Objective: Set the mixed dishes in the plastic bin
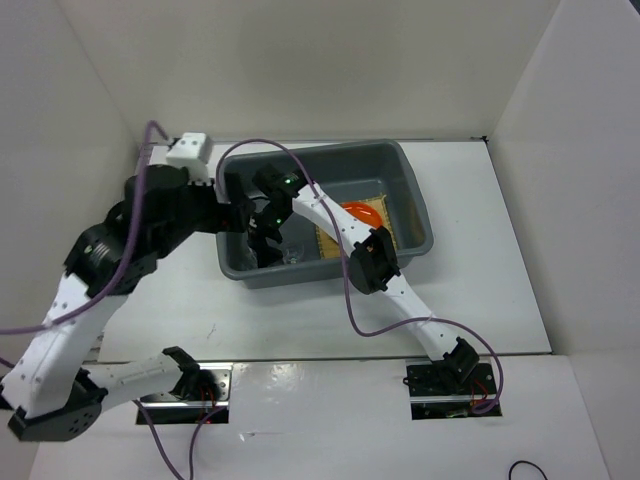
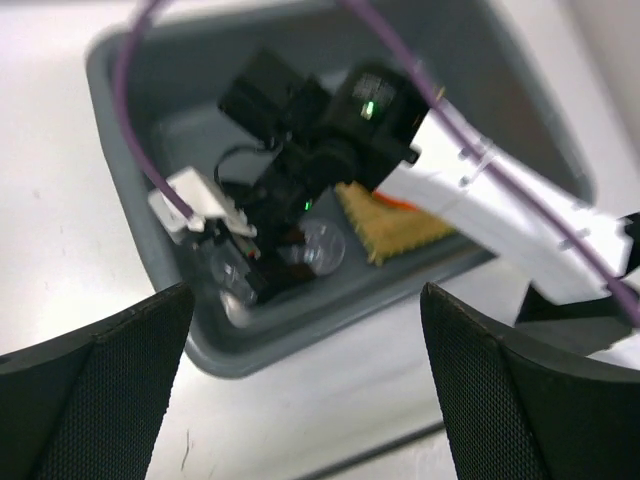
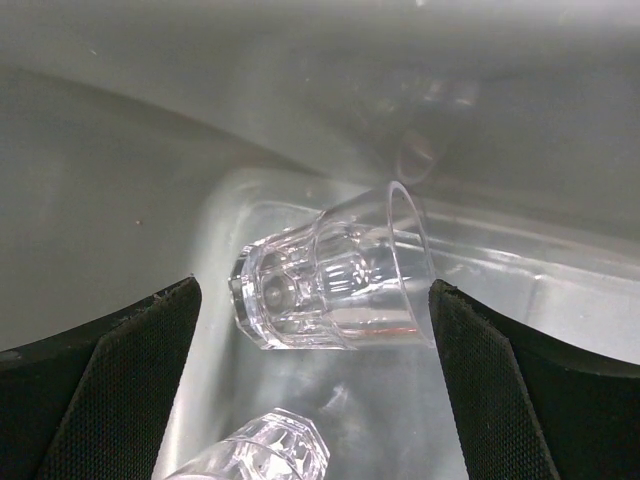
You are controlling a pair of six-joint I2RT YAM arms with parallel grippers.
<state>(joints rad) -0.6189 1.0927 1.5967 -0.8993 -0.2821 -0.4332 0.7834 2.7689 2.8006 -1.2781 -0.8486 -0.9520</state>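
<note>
The blue-grey plastic bin (image 1: 415,190) stands mid-table. In it lie the yellow woven mat (image 1: 398,228) with the orange plate (image 1: 362,212) on it, at the bin's right half. My right gripper (image 1: 266,240) is down inside the bin's left end, open. In the right wrist view it (image 3: 315,290) straddles a clear cup (image 3: 335,290) that lies on its side on the bin floor, untouched. A second clear cup (image 3: 270,450) lies just nearer. My left gripper (image 2: 305,300) is open and empty, high above the bin's left end. The black dish is not clearly visible.
White walls enclose the table on the left, back and right. The right arm (image 1: 350,235) crosses over the bin from the near side. Purple cables (image 1: 300,165) loop above the bin. The left arm (image 1: 150,215) reaches high over the bin's left end.
</note>
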